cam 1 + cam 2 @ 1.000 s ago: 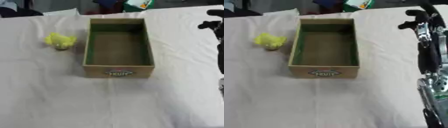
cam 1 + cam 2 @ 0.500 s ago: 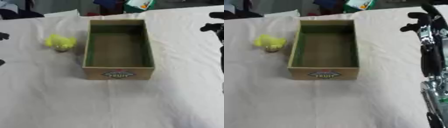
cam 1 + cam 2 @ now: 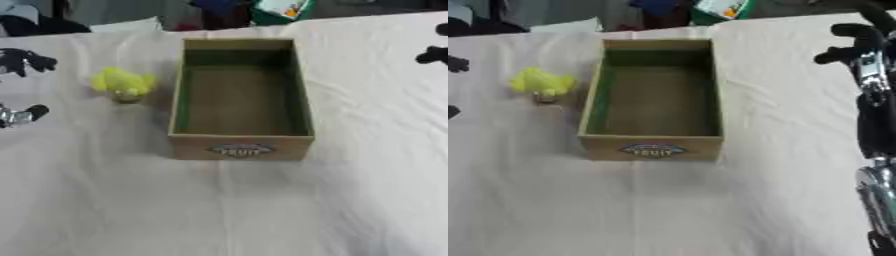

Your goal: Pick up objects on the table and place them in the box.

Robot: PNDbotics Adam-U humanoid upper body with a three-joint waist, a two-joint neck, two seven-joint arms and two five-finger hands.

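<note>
**Both hands at the edges, box empty, yellow object on the cloth**

Left hand [image 3: 19, 62] entering at the left edge of the left eye view, fingers [image 3: 35, 111] dark and spread apart, a wide gap between the upper and lower ones, closed on nothing and touching nothing. Well apart from the yellow object, with bare cloth between.

Right hand [image 3: 859, 42] raised at the upper right of the right eye view, fingers curled a little at the tips but holding nothing, clear of the box and above the cloth. Below it, running down the right edge, the black and silver forearm.

On the near short wall of the box [image 3: 241, 149] an oval label, reading roughly "FRUIT"; smaller print unreadable. Cardboard outside, green lining inside, nothing lying in it.

Box set near the middle of the white-covered tabletop [image 3: 236, 210], long axis running away from the robot, labelled end nearest.

Yellow object [image 3: 123, 84] resting on the cloth just left of the box's far half, near but not touching its left wall. Lumpy, soft-looking shape with a paler base; no clear long axis or facing direction to be made out.
</note>
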